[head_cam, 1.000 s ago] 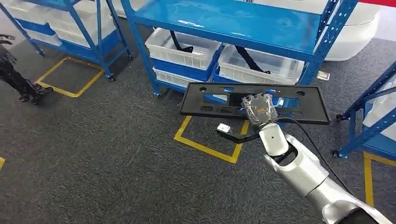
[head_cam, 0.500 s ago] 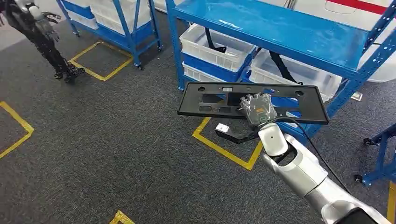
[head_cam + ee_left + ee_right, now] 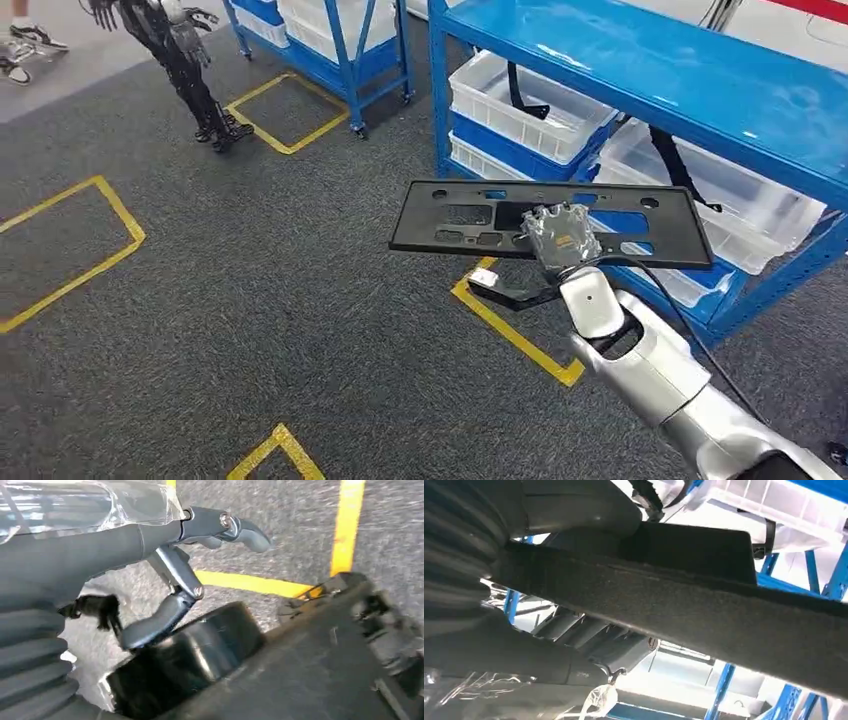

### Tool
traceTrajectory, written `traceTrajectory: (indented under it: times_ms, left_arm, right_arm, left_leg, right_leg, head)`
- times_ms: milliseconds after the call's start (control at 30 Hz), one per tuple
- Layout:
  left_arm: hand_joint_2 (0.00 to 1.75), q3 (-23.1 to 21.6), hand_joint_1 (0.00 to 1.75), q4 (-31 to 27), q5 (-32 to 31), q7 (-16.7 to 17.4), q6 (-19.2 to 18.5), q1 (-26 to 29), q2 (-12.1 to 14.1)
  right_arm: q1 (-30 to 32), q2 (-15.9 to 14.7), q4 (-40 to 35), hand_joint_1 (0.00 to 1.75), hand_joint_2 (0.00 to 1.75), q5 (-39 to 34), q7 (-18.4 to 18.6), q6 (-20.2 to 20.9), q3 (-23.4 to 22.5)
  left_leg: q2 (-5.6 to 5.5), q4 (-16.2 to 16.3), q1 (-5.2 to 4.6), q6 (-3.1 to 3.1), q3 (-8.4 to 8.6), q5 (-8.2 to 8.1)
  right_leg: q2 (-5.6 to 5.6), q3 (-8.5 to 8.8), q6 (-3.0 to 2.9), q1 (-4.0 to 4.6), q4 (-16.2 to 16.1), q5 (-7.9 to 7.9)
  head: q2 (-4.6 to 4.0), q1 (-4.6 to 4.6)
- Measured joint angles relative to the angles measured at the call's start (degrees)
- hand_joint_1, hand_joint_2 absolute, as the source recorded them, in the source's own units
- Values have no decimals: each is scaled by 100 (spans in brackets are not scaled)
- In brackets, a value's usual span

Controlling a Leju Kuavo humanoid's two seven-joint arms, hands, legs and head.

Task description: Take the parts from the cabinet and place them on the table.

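The right hand [image 3: 560, 236] grips the black plastic panel [image 3: 450, 216], held level in front of the blue shelving rack [image 3: 640, 60]. The left hand [image 3: 165, 580] hangs with fingers apart, holding nothing.

My view swings left: the blue shelving rack [image 3: 640, 60] and its white bins [image 3: 530, 95] slide toward the right edge, and more grey carpet with yellow floor tape [image 3: 70, 240] comes in. A dark robot figure [image 3: 180, 55] appears at upper left.
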Motion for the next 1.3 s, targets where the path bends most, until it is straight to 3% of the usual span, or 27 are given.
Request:
traceTrajectory:
  times_ms: [33, 67, 133, 167, 200, 300, 333, 367, 467, 500, 533, 600, 633, 700, 767, 800, 833, 867, 900, 933, 1000, 1033, 1100, 1133, 1200, 1233, 1300]
  left_arm:
    - [175, 2, 0, 0, -2, -2, 9, -18, 0]
    - [175, 4, 0, 0, -2, -4, 17, -50, 2]
    - [175, 11, 0, 0, 2, -22, 28, -72, 2]
    - [175, 15, 0, 0, 2, -28, 28, -81, 2]
    - [175, 20, 0, 0, 0, -35, 28, -84, 2]
    - [175, 20, 0, 0, -2, -35, 28, -45, 7]
    - [175, 20, 0, 0, -2, -35, 28, -45, 13]
    - [175, 20, 0, 0, 0, -44, 28, -56, 15]
    - [175, 20, 0, 0, 0, -50, 17, -51, 15]
    - [175, 20, 0, 0, 2, -50, 15, -54, 15]
    - [175, 22, 0, 0, 4, -52, 13, -55, 2]
    - [175, 22, 0, 0, 13, -59, 20, -68, 6]
    - [175, 24, 0, 0, 13, -61, 20, -72, -8]
    - [175, 26, 0, 0, 13, -63, 20, -67, -26]
    - [175, 48, 0, 0, 20, -63, 22, -61, -33]
    - [175, 59, 0, 0, 22, -63, 22, -60, -35]
    - [175, 68, 0, 0, 22, -63, 31, -61, -39]
    - [175, 74, 0, 0, 22, -63, 37, -60, -37]
    - [175, 87, 0, 2, 24, -63, 48, -71, -24]
    - [175, 103, 0, 0, 22, -59, 48, -65, -24]
    - [175, 109, 0, 0, 20, -59, 48, -32, -26]
    - [175, 114, 0, 2, 20, -55, 48, -5, -7]
    - [175, 116, 0, 0, 22, -44, 50, 22, -11]
    - [175, 125, 0, 0, 22, -44, 63, 6, -11]
    - [175, 151, 0, 0, 33, -55, 94, -23, -11]
    - [175, 157, 0, 0, 41, -61, 98, -37, -7]
    - [175, 164, 0, 0, 41, -50, 107, -36, -7]
  right_arm:
    - [-12, -2, -9, 175, 175, 2, -2, 0, 0]
    - [-16, -4, -15, 175, 175, 0, -2, 0, 0]
    - [-11, -7, -15, 175, 175, 0, -2, 2, 2]
    - [-7, -7, -15, 175, 175, 0, -2, 2, 2]
    - [-6, -5, -17, 175, 175, 2, -2, 6, 2]
    - [-24, -2, -35, 175, 175, 2, -2, 9, 0]
    - [-31, -2, -44, 175, 175, 2, -2, 11, 0]
    - [-34, -13, -46, 175, 175, 2, 7, 11, 0]
    - [-7, 13, -48, 175, 175, 2, -2, 15, 0]
    - [-16, 24, -48, 175, 175, 2, -2, 15, 0]
    - [-24, 15, -48, 175, 175, 4, -2, 13, -7]
    - [-28, 17, -55, 175, 175, 11, -7, 13, -7]
    - [-12, -2, -52, 175, 175, 9, -6, 13, -7]
    - [15, -15, -52, 175, 175, 11, -9, 13, -4]
    - [21, -17, -52, 175, 175, 9, -20, 9, -2]
    - [12, -18, -55, 175, 175, 9, -20, 7, -4]
    - [-2, -18, -55, 175, 175, 9, -20, 4, -4]
    - [2, -22, -52, 175, 175, 9, -20, 2, -4]
    - [-5, -54, -46, 175, 175, 9, -20, 2, 0]
    - [-5, -33, -55, 175, 175, 0, -31, -7, 0]
    - [16, -33, -50, 175, 175, -15, -31, -7, 2]
    - [14, -33, -46, 175, 175, -15, -31, -9, 2]
    - [-8, -15, -48, 175, 175, -17, -28, -13, 0]
    - [-24, -11, -48, 175, 175, -26, -26, -22, 0]
    - [-15, -13, -46, 175, 175, -59, -11, -33, 0]
    - [-3, -13, -46, 175, 175, -63, -9, -39, 0]
    - [14, -11, -46, 175, 175, -72, -9, -50, 2]
  left_leg:
    - [168, 317, 12, -40, -151, -158]
    - [285, 905, 32, -78, -432, -405]
    - [301, 1715, 45, -94, -837, -670]
    - [301, 1819, 43, -89, -891, -670]
    - [302, 1632, 38, -59, -808, -531]
    - [420, 248, -48, 125, -104, 110]
    - [760, -221, -163, 263, 129, 117]
    - [818, -268, -196, 285, 148, 126]
    - [645, -289, -224, 303, 124, 134]
    - [578, -406, -183, 320, 228, 197]
    - [523, -472, -139, 297, 273, 238]
    - [436, -486, -119, 339, 288, 255]
    - [340, -486, -119, 345, 296, 252]
    - [219, -482, -110, 344, 295, 252]
    - [64, -465, -64, 330, 313, 243]
    - [-5, -449, -38, 305, 323, 226]
    - [-100, -374, 0, 235, 319, 177]
    - [-155, -289, 21, 174, 278, 126]
    - [-193, -209, -5, 135, 208, 87]
    - [-257, -121, -1, 130, 146, 90]
    - [-342, -188, 12, 111, 119, 116]
    - [-361, -173, 29, 100, 91, 90]
    - [89, 126, -4, 32, -48, -62]
    - [234, 662, 15, -16, -313, -294]
    - [290, 1575, 29, -37, -791, -619]
    - [291, 1838, 24, -23, -945, -642]
    - [292, 1401, -5, 61, -758, -308]
  right_leg:
    - [-55, 4, -38, 4, 0, -3]
    - [-145, 7, -55, 18, 1, -11]
    - [-292, 9, -71, 38, 2, -26]
    - [-346, 12, -77, 47, 2, -31]
    - [-419, 25, -85, 72, 2, -42]
    - [-558, 76, -97, 139, -5, -74]
    - [-630, 101, -98, 140, -31, -84]
    - [-677, 98, -84, 170, -40, -86]
    - [-843, 136, -37, 155, -71, -96]
    - [-850, 150, 6, 178, -73, -132]
    - [-571, 134, 23, 140, 19, -202]
    - [-288, -116, 26, 153, 590, -537]
    - [-227, -460, 42, 150, 1308, -850]
    - [-227, -803, 69, 145, 1936, -1015]
    - [-227, -708, 121, 109, 1609, -674]
    - [-226, -490, 153, 78, 1155, -403]
    - [-137, -155, 236, 5, 427, -35]
    - [88, -16, 310, -72, 102, 9]
    - [275, 17, 313, -71, 91, -90]
    - [173, -18, 193, -61, 105, -87]
    - [40, -27, 112, -3, 124, -108]
    - [-37, -25, 71, -35, 119, -103]
    - [-103, 0, 16, -20, 114, -112]
    - [-168, 8, -1, -5, 115, -123]
    - [-300, 20, -31, 22, 115, -148]
    - [-380, 37, -50, 42, 115, -166]
    - [-504, 82, -74, 82, 113, -209]
  head:
    - [2, 7]
    - [2, 2]
    - [2, 4]
    - [2, 2]
    - [2, 4]
    - [2, 2]
    - [2, 2]
    - [2, 2]
    - [2, 4]
    - [2, 4]
    - [0, 5]
    - [2, 9]
    - [2, 7]
    - [2, 7]
    - [2, 4]
    - [2, 7]
    - [2, 7]
    - [2, 5]
    - [0, 11]
    - [2, 2]
    - [2, 2]
    - [2, 7]
    - [2, 2]
    - [2, 0]
    - [2, 0]
    - [2, 2]
    - [2, 2]
